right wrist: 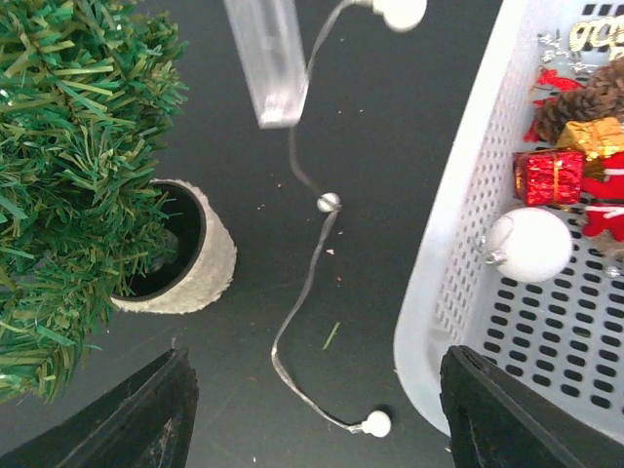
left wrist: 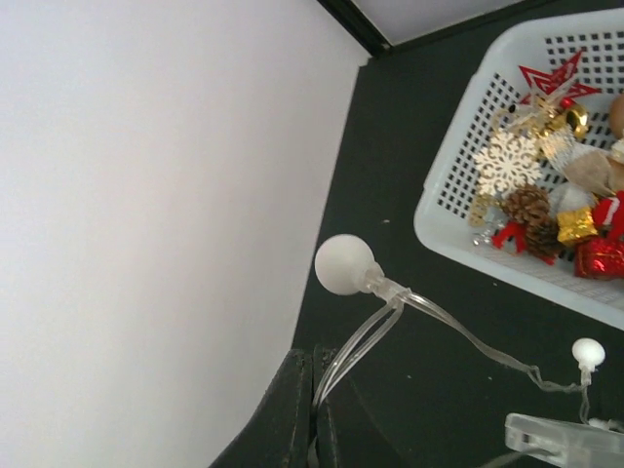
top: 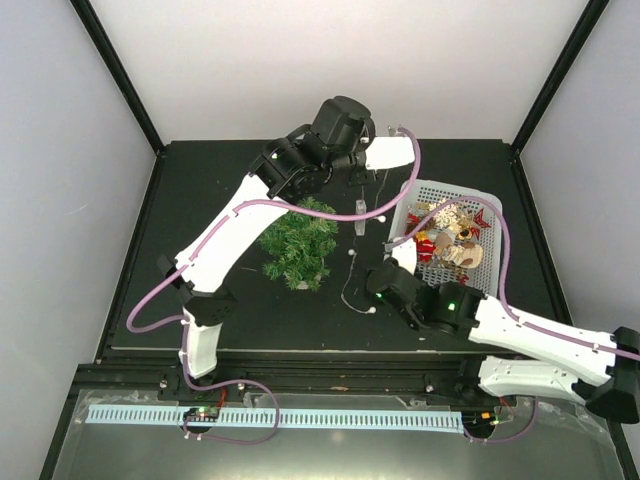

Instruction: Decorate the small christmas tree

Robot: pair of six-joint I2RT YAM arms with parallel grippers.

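Nearest the arm bases, we find the right gripper (right wrist: pixel 314 390) with its jaws wide apart, poised over slack wire of the light string (right wrist: pixel 304 292) and holding nothing. We judge that closing here could miss so thin a wire, or drag the end bulb (right wrist: pixel 375 422) against the mesh basket (right wrist: pixel 439 292). Just left of the wire, the small christmas tree (right wrist: pixel 68 146) stands on the table (right wrist: pixel 390 146), between the two arms and left of the basket. It is bushy and dark green, set in a round white pot (right wrist: pixel 210 263), with no ornament visible on it. Farther back, the left gripper (left wrist: pixel 312 409) is pinched together on the string. A hard pull there could swing the clear case (right wrist: pixel 268 58) into the tree and tip it.
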